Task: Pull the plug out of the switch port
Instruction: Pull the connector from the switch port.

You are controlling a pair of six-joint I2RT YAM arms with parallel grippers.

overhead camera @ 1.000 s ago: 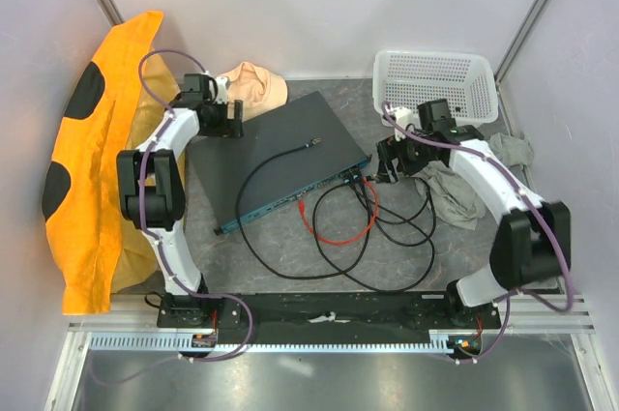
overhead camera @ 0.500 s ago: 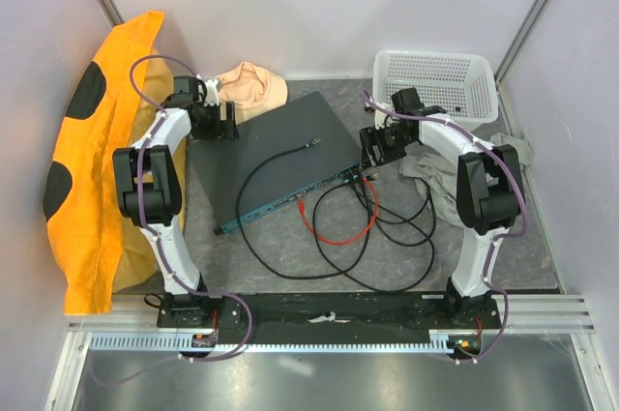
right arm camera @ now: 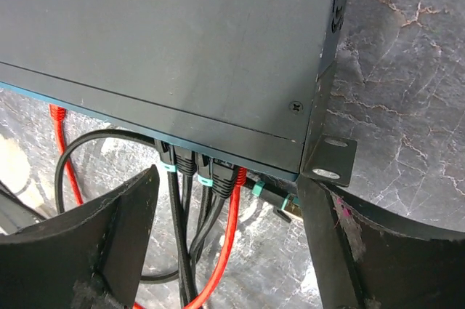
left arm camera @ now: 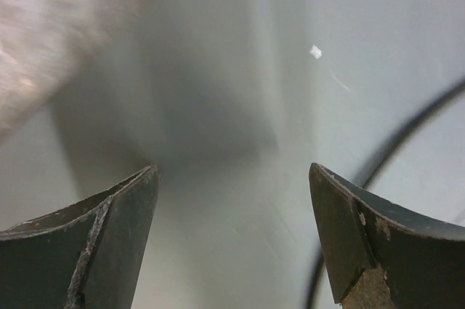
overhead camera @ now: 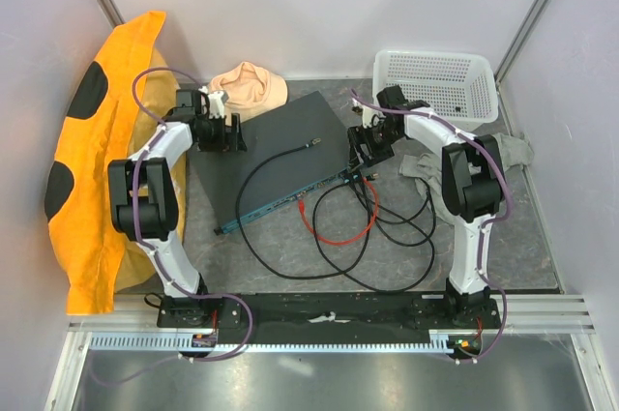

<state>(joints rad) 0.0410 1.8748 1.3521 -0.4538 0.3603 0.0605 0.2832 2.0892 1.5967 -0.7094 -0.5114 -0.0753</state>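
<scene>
1. Top external view: the switch (overhead camera: 280, 155) lies slantwise in the middle of the bench (overhead camera: 319, 271), its teal front face turned toward the arms. Black cables (overhead camera: 406, 222) and a red cable (overhead camera: 338, 237) run to the right end of that face. The left pincer (overhead camera: 235, 134) hovers at the switch's far left corner, and the right pincer (overhead camera: 364, 160) hangs over its right front corner. A white basket (overhead camera: 435, 77) sits far right, and an orange cloth (overhead camera: 106, 169) lies along the left.
2. Left wrist view: the left pincer (left arm camera: 232, 178) is spread wide and holds nothing, above a blurred grey surface.
3. Right wrist view: the right pincer (right arm camera: 227, 178) gapes wide and is empty. Its fingers (right arm camera: 116, 236) stand either side of the plugs (right arm camera: 211, 174), which are seated in the switch (right arm camera: 160, 40) near its corner bracket (right arm camera: 330, 156).
</scene>
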